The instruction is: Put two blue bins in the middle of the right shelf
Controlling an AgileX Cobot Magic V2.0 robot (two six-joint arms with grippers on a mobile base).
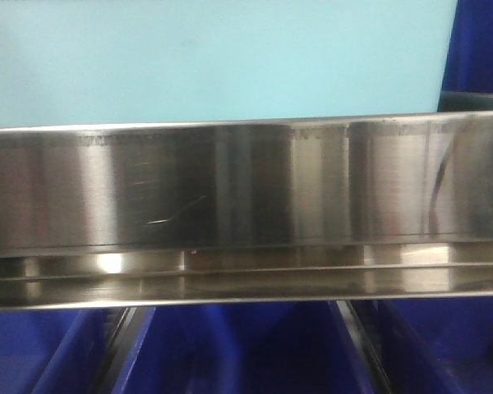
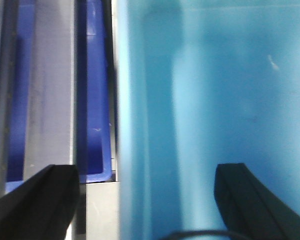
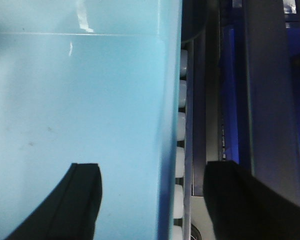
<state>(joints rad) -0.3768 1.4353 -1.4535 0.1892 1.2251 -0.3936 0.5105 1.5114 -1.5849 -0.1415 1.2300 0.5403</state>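
Parted jaws of left gripper (image 2: 147, 170) and right gripper (image 3: 154, 166) astride light-blue bin (image 2: 215, 100) walls

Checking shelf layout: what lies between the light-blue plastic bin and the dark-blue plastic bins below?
The broad brushed stainless-steel shelf rail, seen in the exterior front-facing view.
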